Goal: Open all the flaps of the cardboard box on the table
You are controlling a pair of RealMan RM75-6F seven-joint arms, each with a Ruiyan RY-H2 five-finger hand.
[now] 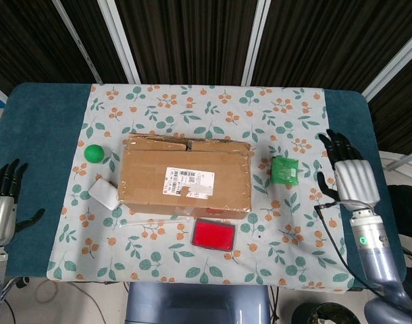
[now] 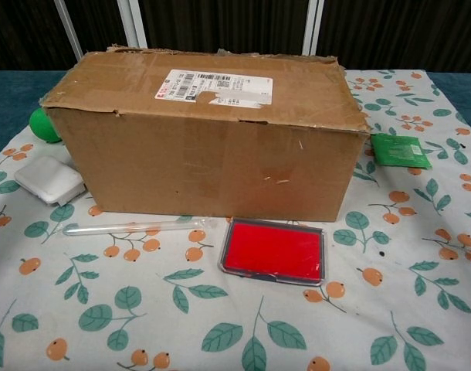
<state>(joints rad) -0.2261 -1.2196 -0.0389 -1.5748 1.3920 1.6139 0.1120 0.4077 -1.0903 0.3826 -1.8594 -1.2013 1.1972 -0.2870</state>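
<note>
Two hands in head view, neither touching anything. Left hand (image 1: 2, 206) at left table edge over blue surface, fingers extended and apart, holding nothing. Right hand (image 1: 350, 175) at right edge of floral cloth (image 1: 287, 115), fingers likewise spread, nothing held, well apart from box. Cardboard box (image 1: 186, 177) sitting mid-cloth, top flaps lying closed, white shipping label (image 2: 214, 86) on top. Green ball (image 1: 93, 153) near box's left far corner. White pad (image 1: 104, 193) just beside left end of box. Clear tube (image 2: 135, 226) lying along front of box. Red tray (image 2: 273, 251) in front of box, right of tube. Green packet (image 1: 284, 169) between box and right hand.
</note>
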